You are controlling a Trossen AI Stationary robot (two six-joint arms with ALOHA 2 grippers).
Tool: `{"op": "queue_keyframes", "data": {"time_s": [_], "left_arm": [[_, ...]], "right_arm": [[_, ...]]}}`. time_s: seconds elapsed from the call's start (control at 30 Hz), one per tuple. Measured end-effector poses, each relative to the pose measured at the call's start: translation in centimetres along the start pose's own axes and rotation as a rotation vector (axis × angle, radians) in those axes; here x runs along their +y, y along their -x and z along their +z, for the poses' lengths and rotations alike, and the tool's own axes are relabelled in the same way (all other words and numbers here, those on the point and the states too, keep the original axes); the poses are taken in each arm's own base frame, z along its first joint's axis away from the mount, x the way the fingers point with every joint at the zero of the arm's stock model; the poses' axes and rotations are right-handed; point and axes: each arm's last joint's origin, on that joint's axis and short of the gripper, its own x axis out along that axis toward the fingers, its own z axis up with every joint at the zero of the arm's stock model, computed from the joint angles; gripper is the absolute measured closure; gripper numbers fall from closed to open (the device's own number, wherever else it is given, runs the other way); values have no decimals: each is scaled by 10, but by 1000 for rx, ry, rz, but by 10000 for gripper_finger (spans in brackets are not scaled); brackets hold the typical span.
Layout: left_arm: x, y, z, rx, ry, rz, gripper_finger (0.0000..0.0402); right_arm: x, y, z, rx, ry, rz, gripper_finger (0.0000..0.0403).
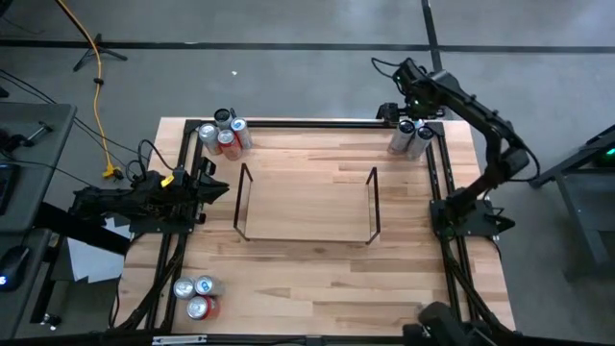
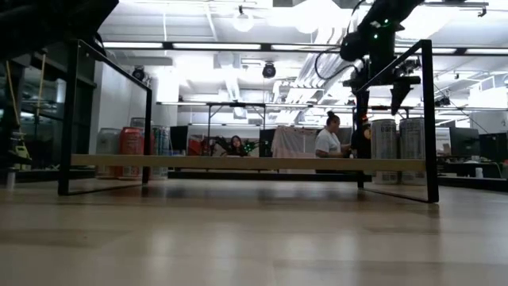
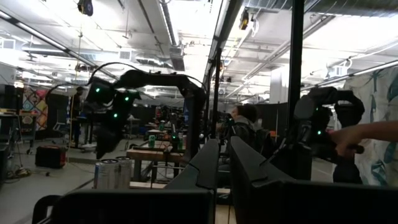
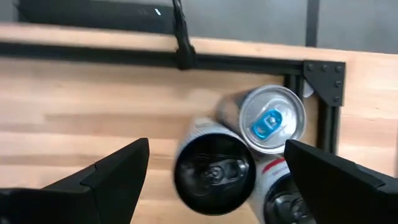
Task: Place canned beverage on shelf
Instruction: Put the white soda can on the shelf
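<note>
With its claw spread wide above the 3 cans point(image 4: 249, 149), the right gripper point(image 4: 214, 180) should centre on 1 can, probably the black-topped can point(image 4: 214, 171), before dropping and closing.

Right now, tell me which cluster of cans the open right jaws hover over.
The far-right corner cluster of silver-and-black cans, directly beneath the right gripper; the two other clusters sit along the table's left side.

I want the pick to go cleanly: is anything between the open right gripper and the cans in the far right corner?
Nothing visible. The right gripper hangs open directly above the three cans, its fingers spread wide over the black-topped can.
</note>
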Motion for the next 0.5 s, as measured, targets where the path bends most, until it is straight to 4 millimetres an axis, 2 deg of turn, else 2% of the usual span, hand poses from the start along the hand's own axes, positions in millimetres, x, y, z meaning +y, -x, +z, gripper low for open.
{"op": "queue_keyframes", "data": {"time_s": [0.27,0.5], "left_arm": [[0,0,0,0,0,0,398],[0,0,0,-1,0,0,398]], "right_arm": [[7,-25,-2,138,59,-17,41],[9,-28,-1,146,64,-8,41]]}}
